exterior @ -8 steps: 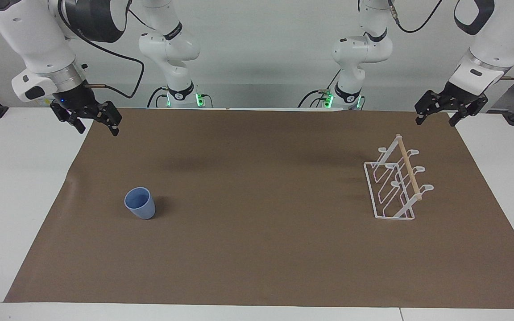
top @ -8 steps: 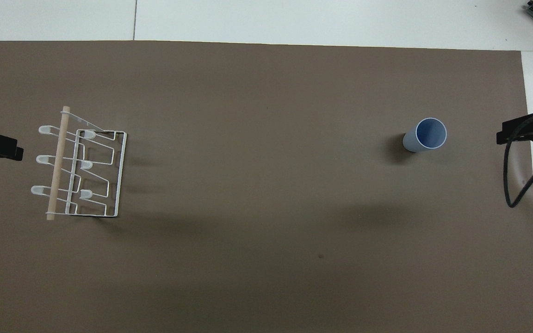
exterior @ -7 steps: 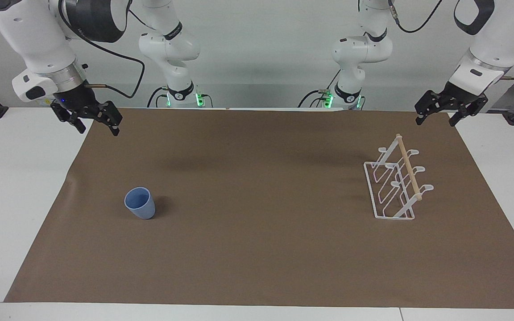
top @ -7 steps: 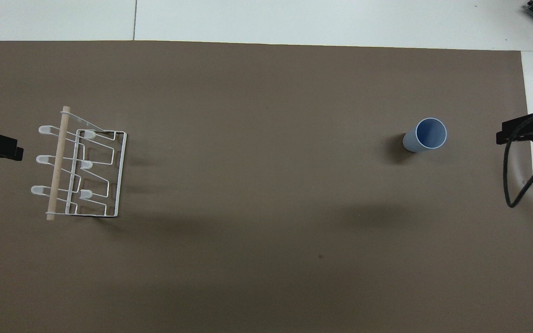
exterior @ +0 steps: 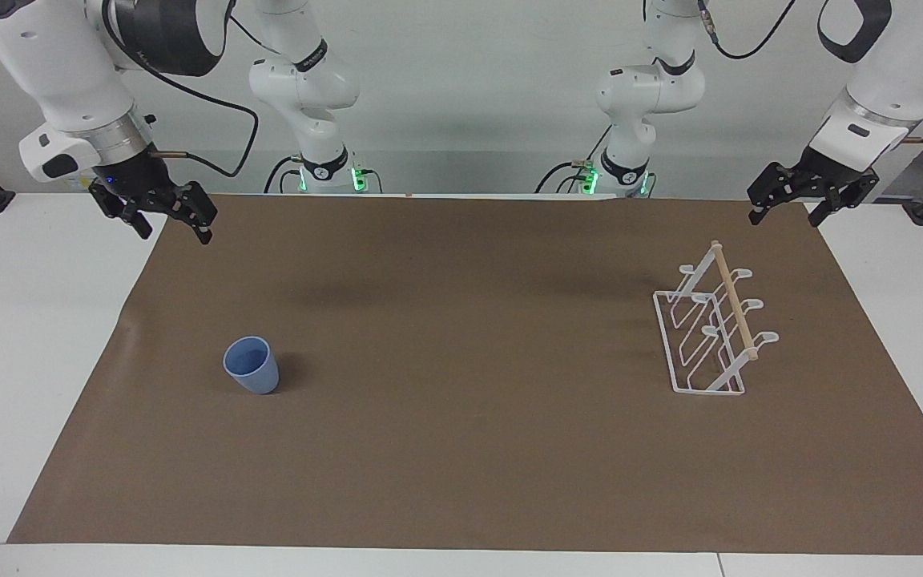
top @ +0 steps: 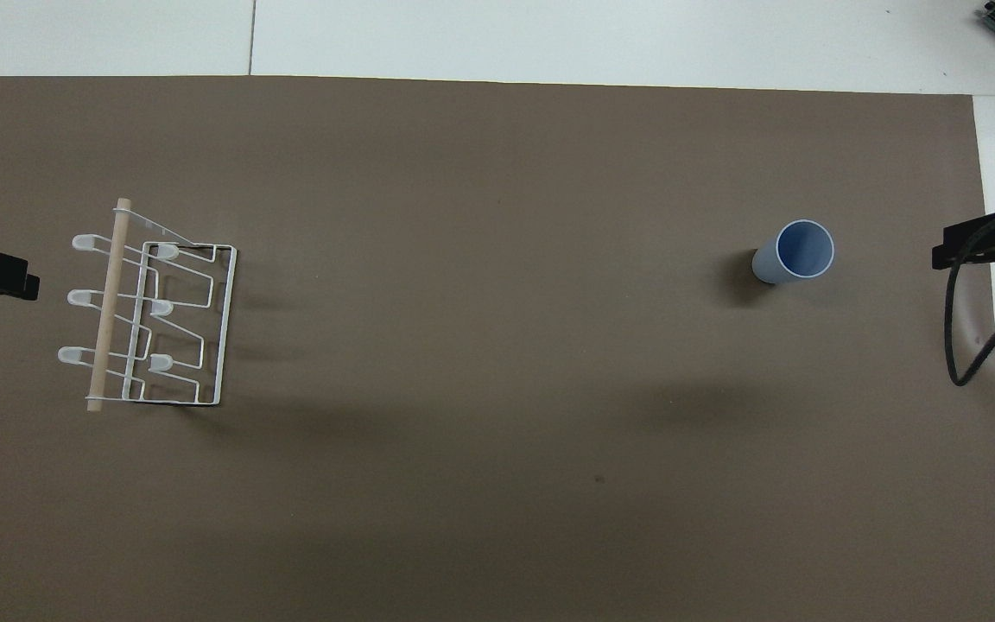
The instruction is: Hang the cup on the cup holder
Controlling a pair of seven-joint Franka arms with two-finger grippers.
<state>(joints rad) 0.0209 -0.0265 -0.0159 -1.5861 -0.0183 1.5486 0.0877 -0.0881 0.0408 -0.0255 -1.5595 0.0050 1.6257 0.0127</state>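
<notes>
The cup [exterior: 251, 365] stands upright on the brown paper sheet [exterior: 461, 433], mouth up, toward the right arm's end of the worktop [exterior: 21, 353]. Nothing touches it and nothing lies close around it. The cup holder [exterior: 710, 330] stands well apart from it, toward the left arm's end, with its wooden rod [exterior: 732, 298] along the top and all its wire prongs bare. Between the cup and the holder there is only open brown paper. The right pincer [exterior: 163, 215] hangs in the air over the edge of the paper at its own end, its fingers spread apart and holding nothing. The left pincer [exterior: 786, 207] hangs over the paper's edge above the holder's end, also apart and holding nothing. A black cable [top: 964, 328] loops down beside the right pincer.
</notes>
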